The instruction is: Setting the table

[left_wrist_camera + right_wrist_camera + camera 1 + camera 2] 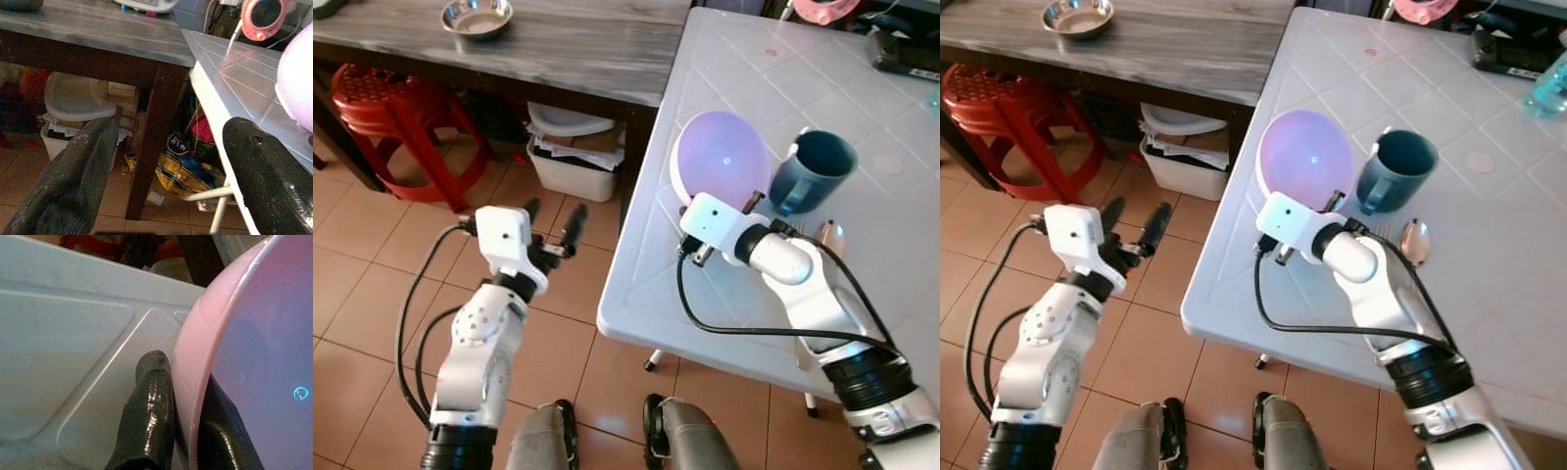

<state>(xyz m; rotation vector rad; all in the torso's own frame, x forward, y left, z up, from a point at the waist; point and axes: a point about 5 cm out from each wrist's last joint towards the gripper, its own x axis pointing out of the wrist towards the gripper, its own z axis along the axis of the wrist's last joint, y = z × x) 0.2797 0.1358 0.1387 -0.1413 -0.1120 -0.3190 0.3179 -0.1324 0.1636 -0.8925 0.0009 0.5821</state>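
On the white tabletop [862,235] the lilac bowl [720,157] sits tilted beside the teal mug [815,168], right end effector [183,396] clamped on its rim (placing step); next, probably release. Left end effector [551,227] hovers, fingers apart.

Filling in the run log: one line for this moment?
right hand: shut on pink bowl rim, white table | left hand: open, off table | blue mug: beside bowl

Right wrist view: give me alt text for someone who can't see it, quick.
The right gripper pinches the rim of a pale pink bowl, one black finger outside the wall and the other inside, jaws shut on it. Beside the bowl lies the white table with its moulded tile pattern.
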